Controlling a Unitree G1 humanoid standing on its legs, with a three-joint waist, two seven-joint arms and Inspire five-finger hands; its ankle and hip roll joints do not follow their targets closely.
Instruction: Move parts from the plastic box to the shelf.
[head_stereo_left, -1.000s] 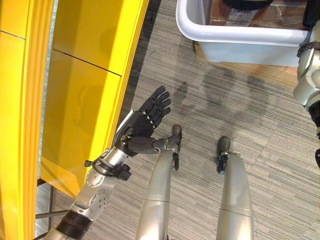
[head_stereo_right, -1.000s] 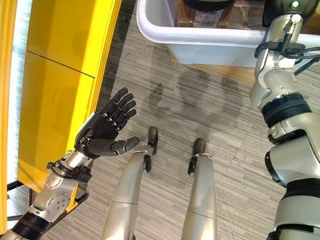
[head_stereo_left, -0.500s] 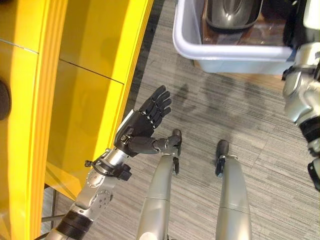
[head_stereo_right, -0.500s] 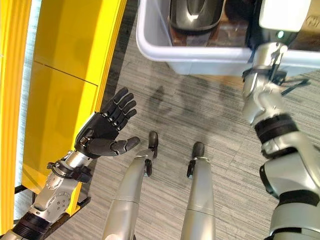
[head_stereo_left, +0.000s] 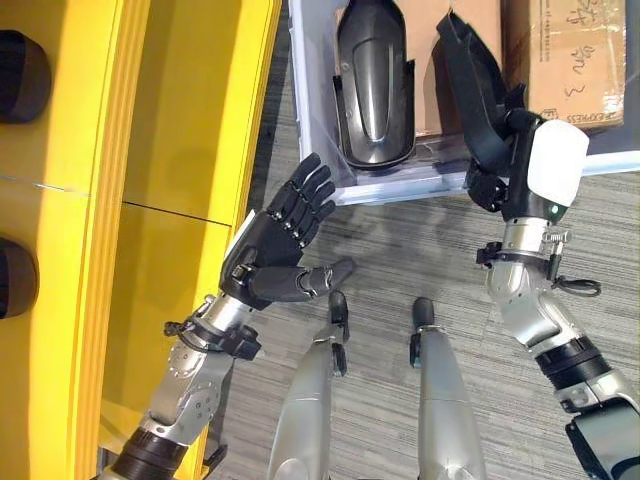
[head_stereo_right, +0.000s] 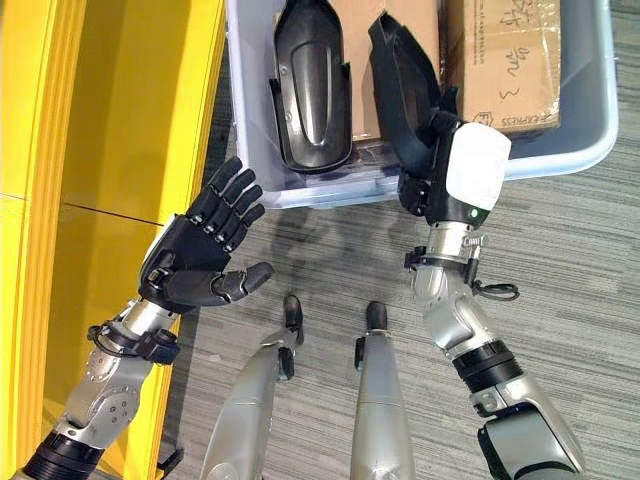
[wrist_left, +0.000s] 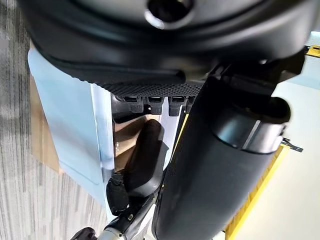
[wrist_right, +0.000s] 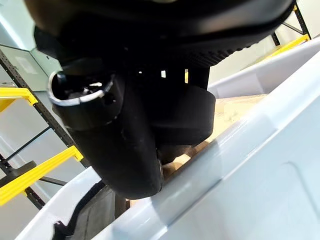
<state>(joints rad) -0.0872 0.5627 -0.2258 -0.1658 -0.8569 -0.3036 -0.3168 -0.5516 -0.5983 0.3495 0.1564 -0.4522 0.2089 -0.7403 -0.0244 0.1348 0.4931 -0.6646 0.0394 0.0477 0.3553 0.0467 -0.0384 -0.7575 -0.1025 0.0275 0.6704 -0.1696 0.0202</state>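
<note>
Two glossy black moulded plastic parts are in or over the pale grey plastic box (head_stereo_left: 330, 190) on the carpeted floor: a scoop-shaped part (head_stereo_left: 373, 85) near the box's left wall, and a narrower curved part (head_stereo_left: 470, 85) beside it, held in the right hand (head_stereo_left: 497, 165) at the box's near rim. Its fingers grip that part. A brown cardboard carton (head_stereo_left: 568, 55) sits in the box to the right, and the left hand (head_stereo_left: 270, 255) hovers palm-up, fingers spread and empty, beside the yellow metal shelf (head_stereo_left: 130, 180).
</note>
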